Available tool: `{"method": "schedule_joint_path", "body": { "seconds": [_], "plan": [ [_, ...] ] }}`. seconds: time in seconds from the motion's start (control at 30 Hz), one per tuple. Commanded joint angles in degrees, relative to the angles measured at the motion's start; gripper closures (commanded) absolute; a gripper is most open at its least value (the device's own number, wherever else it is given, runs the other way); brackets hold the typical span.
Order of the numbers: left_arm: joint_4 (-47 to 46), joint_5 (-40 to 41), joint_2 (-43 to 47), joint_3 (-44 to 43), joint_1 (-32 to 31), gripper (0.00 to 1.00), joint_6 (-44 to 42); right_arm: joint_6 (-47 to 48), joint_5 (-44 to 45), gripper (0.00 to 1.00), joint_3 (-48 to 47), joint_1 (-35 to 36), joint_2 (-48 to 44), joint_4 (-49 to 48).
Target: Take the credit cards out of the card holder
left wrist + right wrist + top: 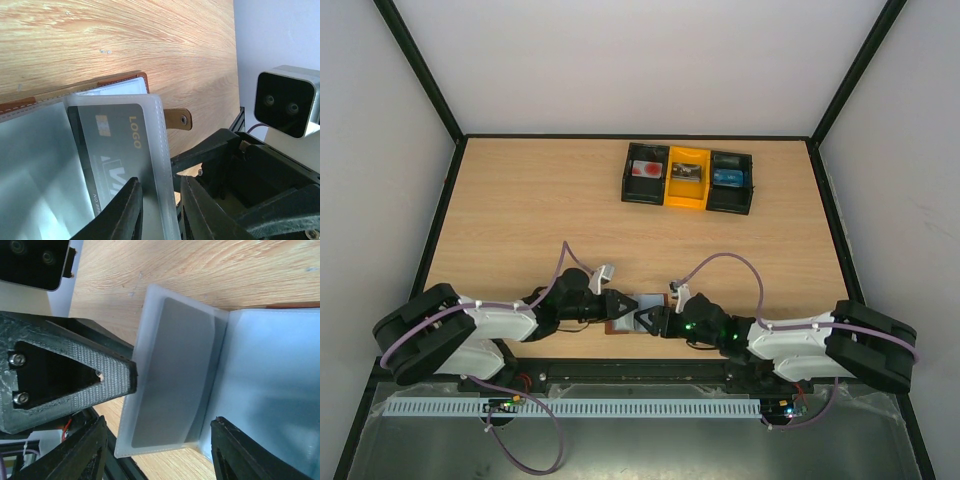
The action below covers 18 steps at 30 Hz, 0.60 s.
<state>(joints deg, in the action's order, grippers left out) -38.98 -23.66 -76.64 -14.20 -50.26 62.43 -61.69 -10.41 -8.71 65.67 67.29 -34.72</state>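
With left pincer [159, 184], jaws part open, straddles edge of clear sleeve [160, 145] at bottom of frame; with right pincer [159, 424], jaws apart, straddles it. Keeps grey card [112, 150] inside brown card holder [642, 300], lower middle. Probably leaves only that one: three cards [686, 172] in tray [688, 206], upper right.

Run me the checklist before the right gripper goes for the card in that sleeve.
1. Left gripper pinching the clear sleeve: not ok, jaws still apart.
2. Dark card fully inside the sleeve: ok.
3. Right gripper open, jaws either side of the sleeve: ok.
4. Card holder lying open on the table: ok.
5. Sleeve's open edge facing the right gripper: cannot tell.
6. Empty compartment in the tray: not ok, all three occupied.
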Motion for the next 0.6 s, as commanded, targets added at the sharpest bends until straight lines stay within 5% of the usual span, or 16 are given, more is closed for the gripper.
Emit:
{"method": "schedule_joint_path", "body": {
  "seconds": [0.0, 0.57],
  "plan": [
    [0.4, 0.6, 0.9, -1.4, -0.4, 0.77, -0.8, 0.9, -2.4, 0.43, 0.3, 0.4, 1.6, -4.7],
    [0.7, 0.7, 0.3, -1.8, -0.5, 0.77, -0.9, 0.5, -0.6, 0.45, -1.3, 0.4, 3.8, -3.6]
  ]
}}
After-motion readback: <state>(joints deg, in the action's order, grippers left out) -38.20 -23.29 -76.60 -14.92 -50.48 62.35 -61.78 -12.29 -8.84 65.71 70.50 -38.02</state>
